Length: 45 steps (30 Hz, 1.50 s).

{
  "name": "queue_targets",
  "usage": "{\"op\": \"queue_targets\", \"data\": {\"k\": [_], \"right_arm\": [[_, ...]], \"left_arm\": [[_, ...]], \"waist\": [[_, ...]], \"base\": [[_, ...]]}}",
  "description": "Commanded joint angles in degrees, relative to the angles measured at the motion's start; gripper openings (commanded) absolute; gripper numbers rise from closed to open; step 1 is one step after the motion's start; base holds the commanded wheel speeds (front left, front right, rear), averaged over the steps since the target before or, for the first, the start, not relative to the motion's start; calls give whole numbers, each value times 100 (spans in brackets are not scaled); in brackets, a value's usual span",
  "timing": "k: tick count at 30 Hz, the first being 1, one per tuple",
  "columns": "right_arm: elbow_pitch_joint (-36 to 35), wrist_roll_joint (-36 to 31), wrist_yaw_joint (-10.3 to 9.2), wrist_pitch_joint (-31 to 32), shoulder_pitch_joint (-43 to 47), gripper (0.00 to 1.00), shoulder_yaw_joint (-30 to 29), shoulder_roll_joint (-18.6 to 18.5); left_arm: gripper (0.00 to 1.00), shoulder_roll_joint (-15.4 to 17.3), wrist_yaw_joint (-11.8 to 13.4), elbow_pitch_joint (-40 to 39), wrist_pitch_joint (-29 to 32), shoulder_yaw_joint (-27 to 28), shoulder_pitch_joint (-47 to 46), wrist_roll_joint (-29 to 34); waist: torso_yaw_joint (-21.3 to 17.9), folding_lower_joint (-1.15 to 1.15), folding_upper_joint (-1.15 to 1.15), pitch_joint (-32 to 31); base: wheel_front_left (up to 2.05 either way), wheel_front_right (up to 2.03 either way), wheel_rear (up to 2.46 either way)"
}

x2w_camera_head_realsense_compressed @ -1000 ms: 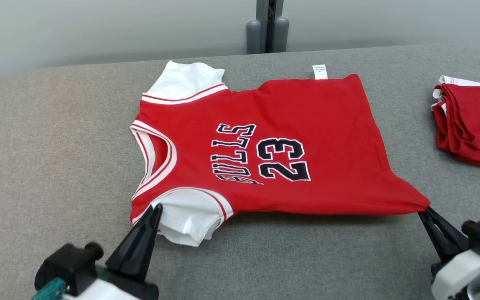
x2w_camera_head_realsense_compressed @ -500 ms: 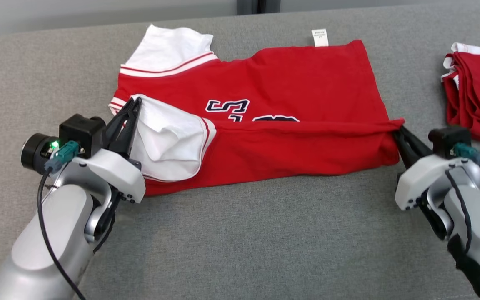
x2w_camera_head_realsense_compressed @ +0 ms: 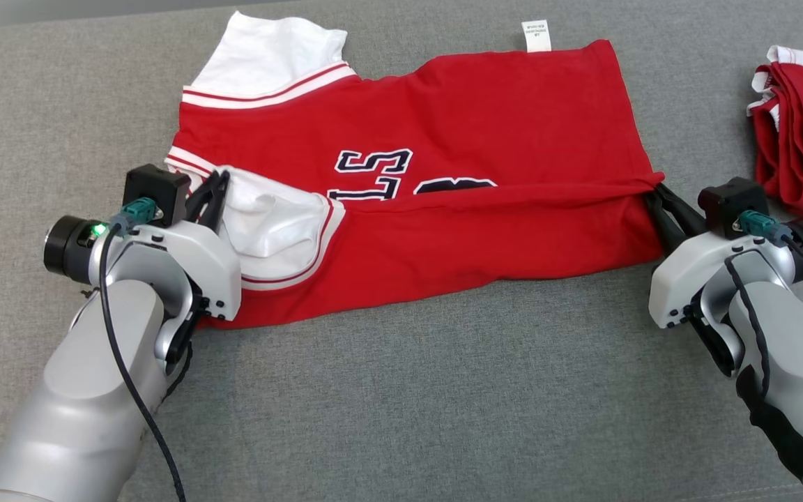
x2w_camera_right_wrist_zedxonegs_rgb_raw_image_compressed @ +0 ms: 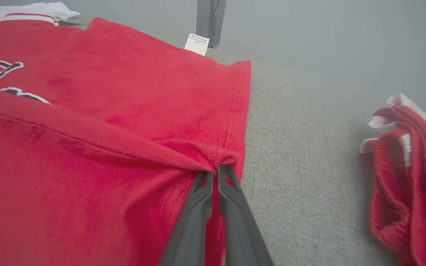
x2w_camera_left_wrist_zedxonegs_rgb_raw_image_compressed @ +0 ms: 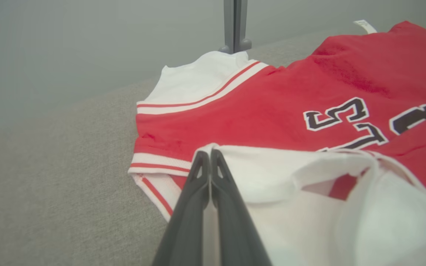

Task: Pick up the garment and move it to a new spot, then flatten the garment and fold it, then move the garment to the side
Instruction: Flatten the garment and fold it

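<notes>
The garment [x2w_camera_head_realsense_compressed: 457, 125] is a red jersey with white sleeves and dark lettering, lying on the grey padded table [x2w_camera_head_realsense_compressed: 408, 404]. Its near edge is folded up over the print, hiding the lower part of the letters and number. My left gripper [x2w_camera_head_realsense_compressed: 219, 183] is shut on the near white sleeve, carried over onto the chest; in the left wrist view the fingers of this gripper [x2w_camera_left_wrist_zedxonegs_rgb_raw_image_compressed: 209, 153] meet at the white cloth of the garment [x2w_camera_left_wrist_zedxonegs_rgb_raw_image_compressed: 272, 111]. My right gripper [x2w_camera_head_realsense_compressed: 654, 197] pinches the red hem corner; in the right wrist view that gripper [x2w_camera_right_wrist_zedxonegs_rgb_raw_image_compressed: 215, 168] holds the bunched garment [x2w_camera_right_wrist_zedxonegs_rgb_raw_image_compressed: 105, 92].
A pile of folded red and white clothes [x2w_camera_head_realsense_compressed: 799, 160] lies at the table's right edge, close to my right arm, and appears as the same pile [x2w_camera_right_wrist_zedxonegs_rgb_raw_image_compressed: 412, 166] in the right wrist view. A grey post [x2w_camera_left_wrist_zedxonegs_rgb_raw_image_compressed: 234, 26] stands behind the table. Bare grey padding stretches along the near side.
Both grippers have carried the garment's near edge away from me, folding it over the print. The head camera has tilted down, so the whole picture has shifted.
</notes>
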Motion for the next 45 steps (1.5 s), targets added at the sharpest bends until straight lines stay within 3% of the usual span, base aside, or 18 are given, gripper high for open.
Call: {"op": "queue_targets", "data": {"k": [1, 3, 4, 5, 6, 12, 17, 22, 28, 34, 35, 36, 38, 45], "right_arm": [[34, 52, 1, -26, 39, 43, 17, -17], [45, 95, 0, -26, 82, 100, 58, -39], [15, 98, 0, -26, 94, 100, 30, -67], [-34, 114, 0, -26, 119, 100, -8, -82], [-85, 83, 1, -26, 150, 100, -51, -106], [-539, -80, 0, -25, 546, 100, -504, -166], [-928, -224, 0, -15, 1052, 100, -999, -189], [-1238, -348, 1, -15, 1448, 100, -1415, -215], [-1540, -500, 0, -15, 1867, 100, -1782, -156], [-1656, -610, 1, -15, 2027, 100, -1920, -86], [-1670, -623, 0, -15, 2042, 100, -1929, -74], [-1676, -627, 1, -15, 2057, 100, -1930, -63], [-1690, -632, 1, -15, 2064, 100, -1930, -49], [-1650, -590, 1, -15, 1988, 100, -1853, -32]], "left_arm": [[11, 11, -35, 65, 3, -6, -82, -25], [29, -39, -64, 202, 62, -25, -89, -57], [46, -54, -55, 256, 100, -41, -88, -64], [97, -62, -30, 296, 96, -45, -91, -68], [100, -71, 13, 311, 58, -25, -96, -82], [100, -69, 109, 71, -280, 154, 280, -297], [100, 32, 109, -576, -478, 413, 939, -668], [100, 221, 81, -1251, -376, 535, 1623, -948], [100, 549, 272, -2164, 52, 614, 2563, -1249], [100, 796, 465, -2570, 365, 621, 2982, -1327], [94, 807, 468, -2584, 402, 626, 3011, -1350], [73, 833, 457, -2591, 415, 618, 3026, -1346], [49, 838, 469, -2554, 456, 645, 3014, -1393], [27, 811, 338, -2228, 591, 620, 2778, -1491]], "waist": [[9, 0, 0, -28], [17, 0, 0, -86], [24, 0, 0, -122], [29, 0, 0, -155], [34, 0, 0, -193], [18, 0, 0, -472], [33, 0, 0, -669], [54, 0, 0, -750], [32, 0, 0, -766], [5, 0, 0, -752], [0, 0, 0, -750], [-7, 0, 0, -747], [-17, 0, 0, -732], [-44, 0, 0, -669]], "base": [[0, 0, 0], [0, 0, 0], [0, 0, 0], [0, 0, 0], [0, 0, 0], [0, 0, 0], [0, 0, 0], [0, 0, 0], [0, 0, 0], [0, 0, 0], [0, 0, 0], [0, 0, 0], [0, 0, 0], [0, 0, 0]]}}
